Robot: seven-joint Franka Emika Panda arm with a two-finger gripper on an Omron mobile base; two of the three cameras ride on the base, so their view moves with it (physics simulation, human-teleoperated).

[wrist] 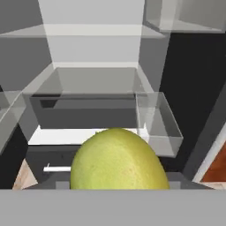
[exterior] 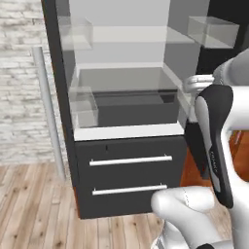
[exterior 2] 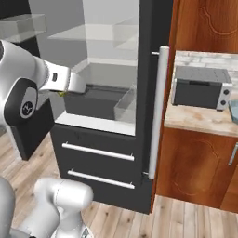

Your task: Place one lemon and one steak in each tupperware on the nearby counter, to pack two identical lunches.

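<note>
We see our gripper (wrist: 117,187) grasping a yellow-green lemon (wrist: 117,159) before the open fridge (exterior: 126,104) (toaster oven (exterior 2: 201,87) sits on the counter (exterior 2: 197,120) beside it).

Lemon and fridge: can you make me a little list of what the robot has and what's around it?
held thing: lemon, yellow-green, close before the hand camera
gripper: shut on the lemon, in front of the open fridge
fridge: door open, clear shelves and bins, dark drawer inside
lower drawers: two, closed, with silver bar handles
counter: right of the fridge
toaster oven: grey, on the counter
floor: wood planks
</note>
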